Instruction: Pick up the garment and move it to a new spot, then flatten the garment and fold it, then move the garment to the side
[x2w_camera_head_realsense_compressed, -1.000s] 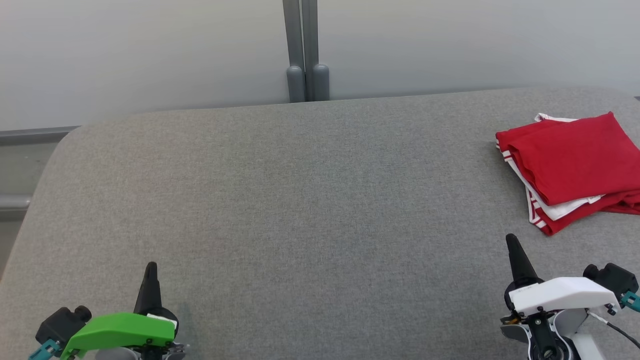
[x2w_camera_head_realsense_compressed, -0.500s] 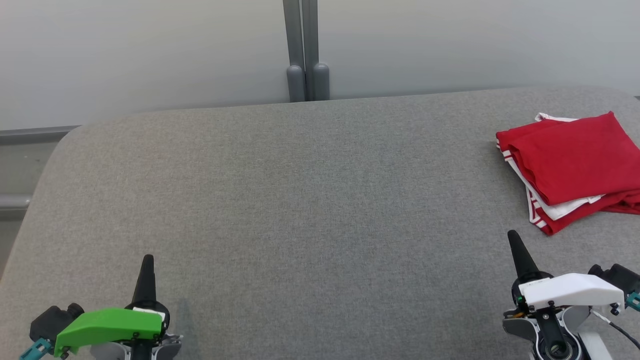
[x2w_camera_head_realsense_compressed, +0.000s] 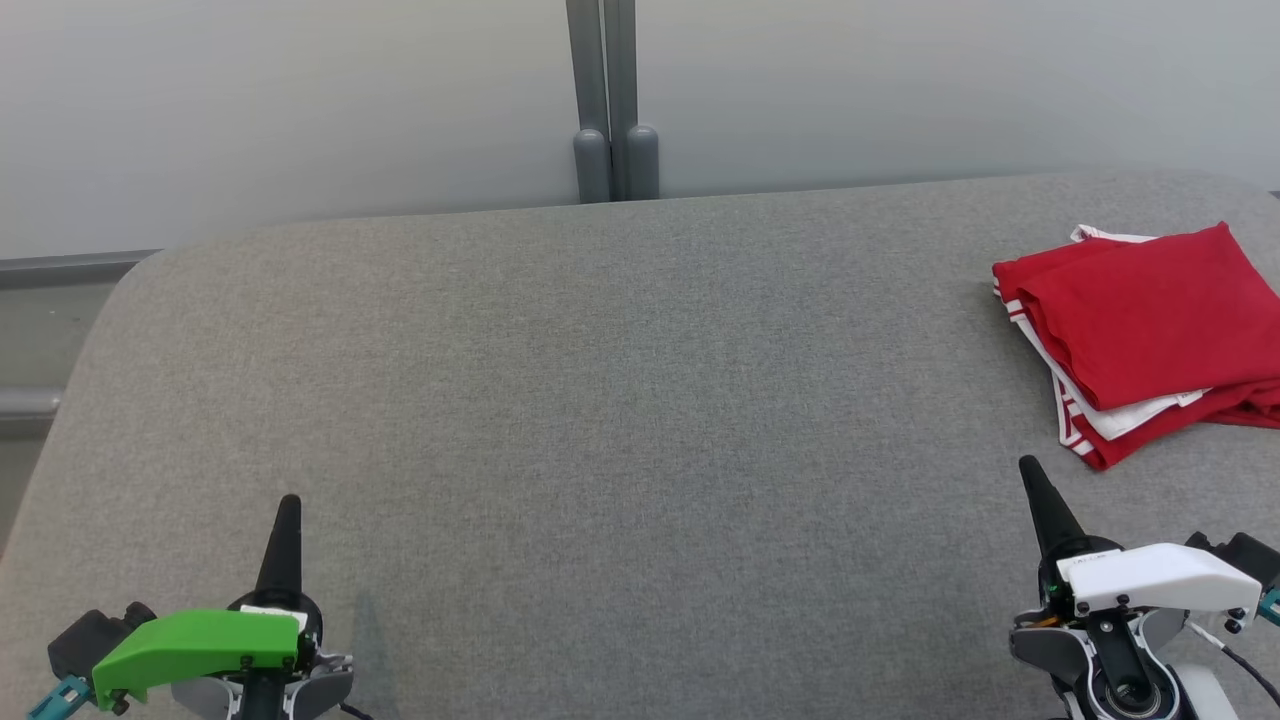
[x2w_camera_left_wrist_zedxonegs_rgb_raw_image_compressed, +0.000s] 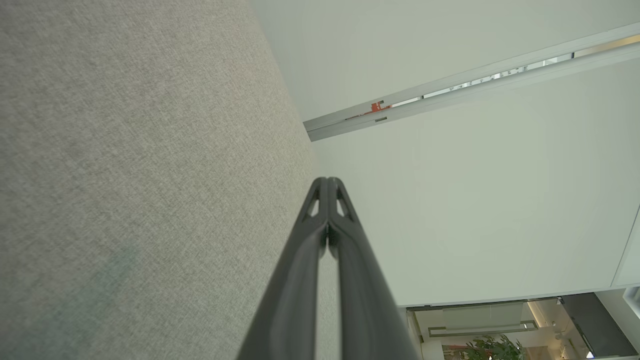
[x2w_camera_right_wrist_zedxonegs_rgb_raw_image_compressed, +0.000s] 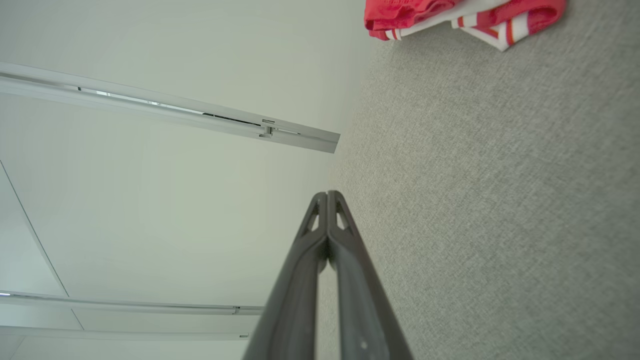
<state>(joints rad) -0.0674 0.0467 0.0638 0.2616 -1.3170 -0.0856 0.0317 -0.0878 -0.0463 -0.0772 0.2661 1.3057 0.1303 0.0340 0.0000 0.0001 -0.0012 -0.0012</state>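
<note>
The garment (x2w_camera_head_realsense_compressed: 1150, 335) is red with white striped trim and lies folded at the far right of the grey padded table (x2w_camera_head_realsense_compressed: 620, 400). It also shows at the top of the right wrist view, garment (x2w_camera_right_wrist_zedxonegs_rgb_raw_image_compressed: 450, 17). My right gripper (x2w_camera_head_realsense_compressed: 1030, 475) is shut and empty at the lower right, a short way in front of the garment. My left gripper (x2w_camera_head_realsense_compressed: 288, 508) is shut and empty at the lower left, far from it. Each wrist view shows its own fingers pressed together: left gripper (x2w_camera_left_wrist_zedxonegs_rgb_raw_image_compressed: 327, 182), right gripper (x2w_camera_right_wrist_zedxonegs_rgb_raw_image_compressed: 327, 195).
A pale wall with a grey vertical post (x2w_camera_head_realsense_compressed: 610, 100) stands behind the table's far edge. The table's rounded left corner (x2w_camera_head_realsense_compressed: 140, 275) drops off to grey rails.
Both grippers have risen slightly. The garment has not moved.
</note>
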